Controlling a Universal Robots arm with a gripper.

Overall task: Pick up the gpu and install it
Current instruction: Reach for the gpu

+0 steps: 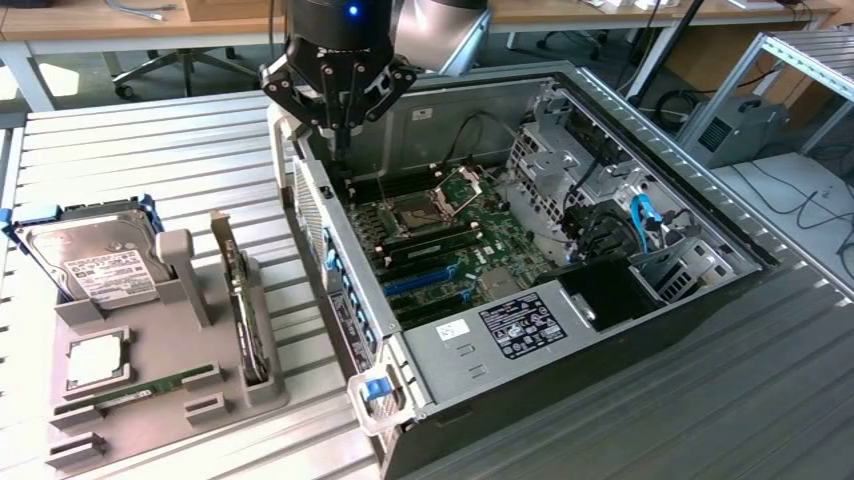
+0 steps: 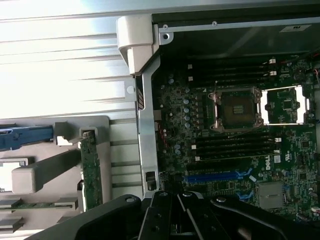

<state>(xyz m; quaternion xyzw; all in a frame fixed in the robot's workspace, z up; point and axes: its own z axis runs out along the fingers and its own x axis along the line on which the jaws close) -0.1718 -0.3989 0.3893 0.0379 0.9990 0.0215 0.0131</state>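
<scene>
Gripper (image 1: 339, 148): my jaws pinched together, nothing betw. them; hangs over far-left corner of PC case (image 1: 461, 355), exterior view.
gpu (image 1: 240, 300): on edge in slot of grey holder (image 1: 187, 345), at exterior view's left of case; well apart from my fingers.
Hard drive (image 1: 94, 262): in holder, left of gpu.
Memory stick (image 1: 140, 385): on edge, near end of holder.
Motherboard (image 2: 240, 165): CPU socket (image 2: 236, 109) lid up.

The case (image 1: 454, 350) sits on the surface (image 1: 160, 150) at the exterior view's right; the rack (image 1: 160, 350) left of it holds drive (image 1: 94, 265) and, seemingly, gpu (image 1: 244, 310).
</scene>
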